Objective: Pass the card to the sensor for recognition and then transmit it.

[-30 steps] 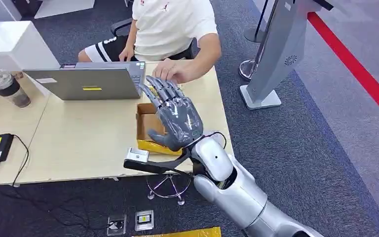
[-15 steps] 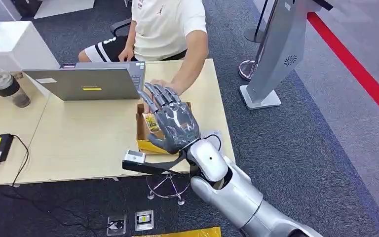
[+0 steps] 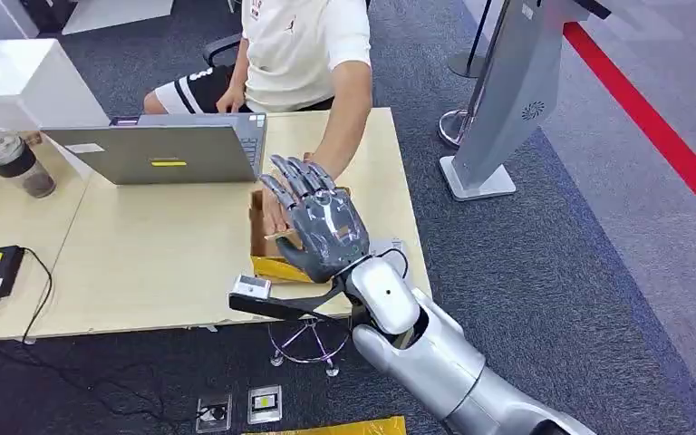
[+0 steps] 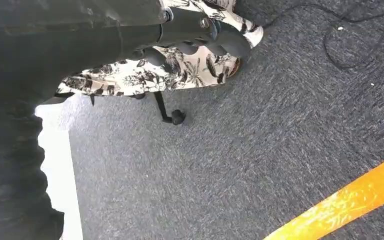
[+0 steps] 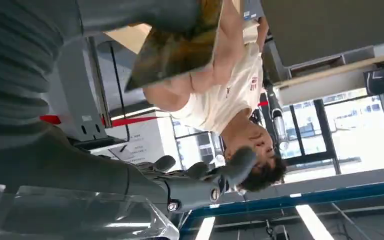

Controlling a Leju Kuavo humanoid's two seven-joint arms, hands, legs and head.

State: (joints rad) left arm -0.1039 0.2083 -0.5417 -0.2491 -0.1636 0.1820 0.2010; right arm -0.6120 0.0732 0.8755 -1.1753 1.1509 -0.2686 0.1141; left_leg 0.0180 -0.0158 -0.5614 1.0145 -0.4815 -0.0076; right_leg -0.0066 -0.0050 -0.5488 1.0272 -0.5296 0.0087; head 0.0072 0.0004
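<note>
Card (image 5: 175, 47) between right hand (image 3: 322, 222) and person's hand (image 3: 275, 216) (over box (image 3: 263, 249)).

Silver right arm (image 3: 435, 358), smooth and glossy, built of rounded shells, with a small dark dot on the bulbous wrist joint just behind the hand. Right hand (image 3: 319, 220) in dark grey, segmented fingers (image 3: 292, 176) (metallic sheen along the backs), a thick grey thumb (image 3: 288, 256) to one side. Thin black cable looping by the wrist, beside a flat black bracket with a pale block at its tip. Close up, grey ribbed cover (image 5: 10, 75) behind the hand, small screws at the finger bases.
</note>
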